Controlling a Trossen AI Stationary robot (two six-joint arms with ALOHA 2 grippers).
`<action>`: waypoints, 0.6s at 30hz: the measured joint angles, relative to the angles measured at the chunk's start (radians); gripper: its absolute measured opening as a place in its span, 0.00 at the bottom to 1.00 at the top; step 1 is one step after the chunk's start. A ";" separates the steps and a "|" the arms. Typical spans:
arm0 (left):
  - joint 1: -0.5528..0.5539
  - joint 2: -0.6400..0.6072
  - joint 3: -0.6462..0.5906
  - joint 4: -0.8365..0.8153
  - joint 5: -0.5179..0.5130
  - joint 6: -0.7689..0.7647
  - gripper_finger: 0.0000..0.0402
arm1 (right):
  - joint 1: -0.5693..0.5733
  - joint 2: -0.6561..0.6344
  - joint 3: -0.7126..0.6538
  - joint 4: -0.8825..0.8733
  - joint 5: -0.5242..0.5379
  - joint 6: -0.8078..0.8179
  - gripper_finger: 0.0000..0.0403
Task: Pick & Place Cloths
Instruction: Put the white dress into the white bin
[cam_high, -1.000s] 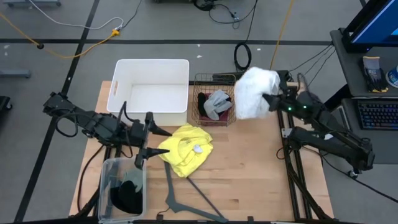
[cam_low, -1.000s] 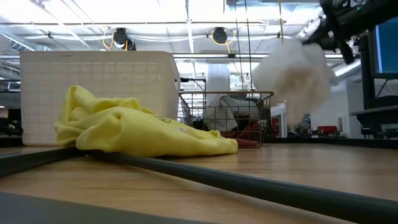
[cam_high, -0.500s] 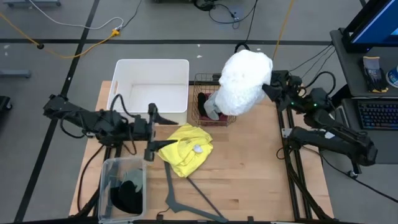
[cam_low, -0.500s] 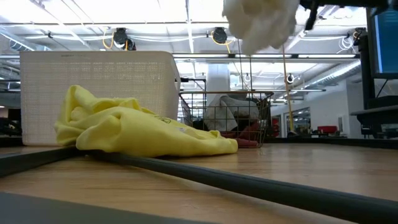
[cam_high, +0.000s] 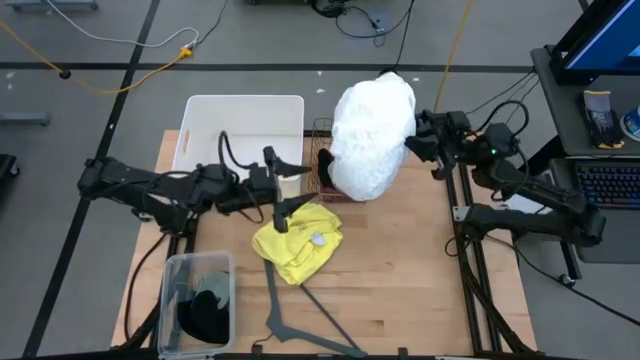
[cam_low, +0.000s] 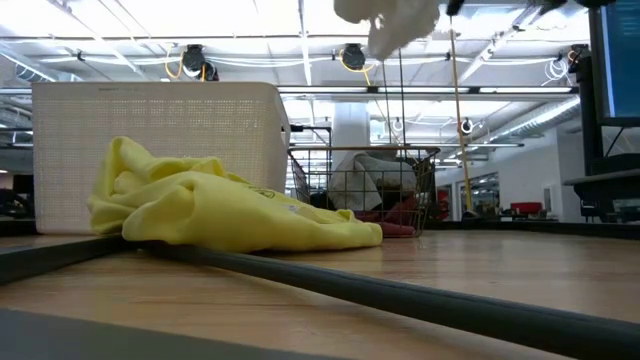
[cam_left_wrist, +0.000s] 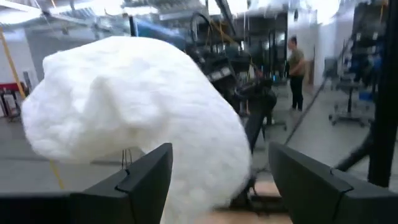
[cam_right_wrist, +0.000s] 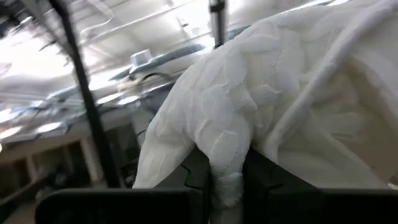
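Observation:
The large white cloth hangs bunched in the air over the wire basket, held by my right gripper, which is shut on it. It also shows at the top of the low view and in the left wrist view. My left gripper is open and empty above the table. It is just left of the white cloth and above the far edge of the yellow cloth, which lies crumpled on the table. A black cloth lies in a clear tub. My right gripper pinches a bunched fold of the white cloth between its two fingers. The fingers come about level from the table's right side. The cloth is lifted clear of the table and basket, and its bulk billows beyond the fingers toward the left.
A white bin stands at the far left, next to the basket. The basket holds grey and maroon cloth. A grey hanger lies near the front edge, beside the clear tub.
My right gripper has risen and gone toward the table's left, carrying the white cloth from beside the basket to above it. My left gripper has gone toward the table's right and far edge, from beside the yellow cloth toward the white cloth, staying open.

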 joint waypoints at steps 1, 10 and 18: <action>0.013 0.010 0.000 0.027 0.011 -0.004 0.68 | 0.008 0.017 0.021 0.000 -0.017 -0.022 0.09; 0.097 0.070 0.000 0.199 0.031 -0.046 0.84 | 0.072 0.143 0.162 -0.116 -0.039 -0.228 0.09; 0.148 0.073 0.000 0.202 0.069 -0.159 0.98 | 0.151 0.263 0.255 -0.117 -0.034 -0.348 0.09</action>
